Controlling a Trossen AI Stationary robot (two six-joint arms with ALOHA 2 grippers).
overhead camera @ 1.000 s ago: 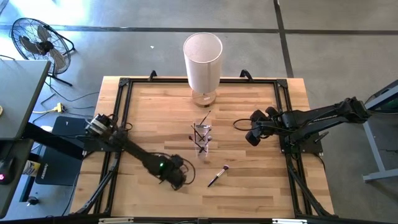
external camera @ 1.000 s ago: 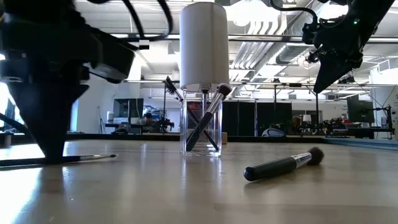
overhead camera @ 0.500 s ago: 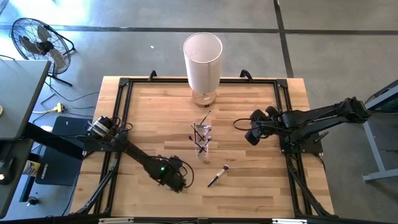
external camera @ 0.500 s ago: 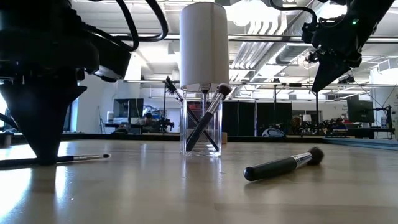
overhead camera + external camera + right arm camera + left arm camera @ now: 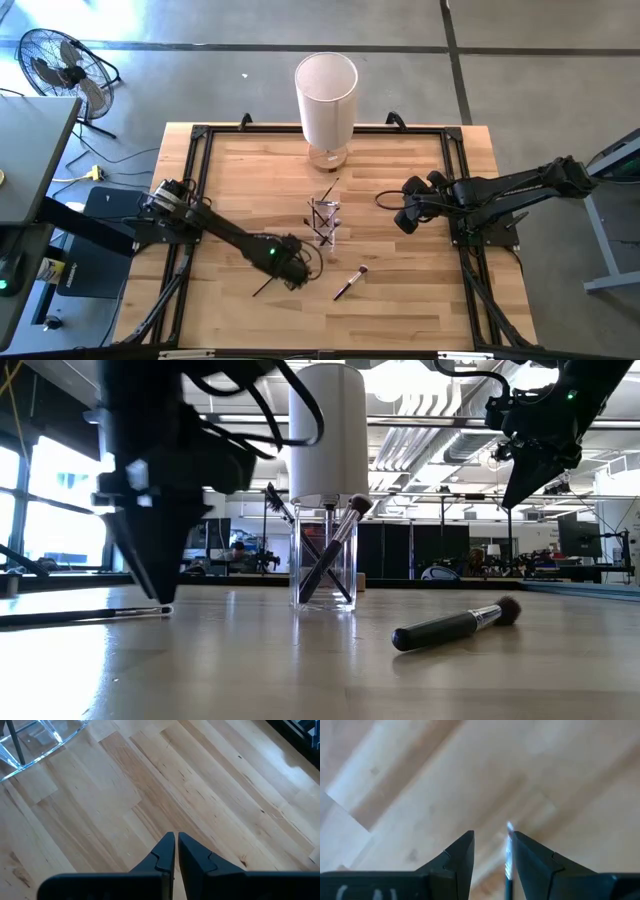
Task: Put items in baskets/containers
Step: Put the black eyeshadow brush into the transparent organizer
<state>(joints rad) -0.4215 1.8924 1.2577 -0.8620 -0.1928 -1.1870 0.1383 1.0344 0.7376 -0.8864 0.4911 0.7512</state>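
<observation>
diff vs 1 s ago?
The left gripper moved toward the table's middle, nearer the clear cup, and now stands with jaws open over one end of the thin brush lying flat. The right gripper, thick brush and white lamp stayed put.

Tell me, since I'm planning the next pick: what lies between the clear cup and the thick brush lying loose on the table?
Nothing: in the high view, only bare wood separates the clear cup from the thick brush. The low view shows the same gap.

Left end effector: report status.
Left end effector open, straddling thin brush. Right end effector shut, idle aloft. Thick brush loose near cup.
</observation>
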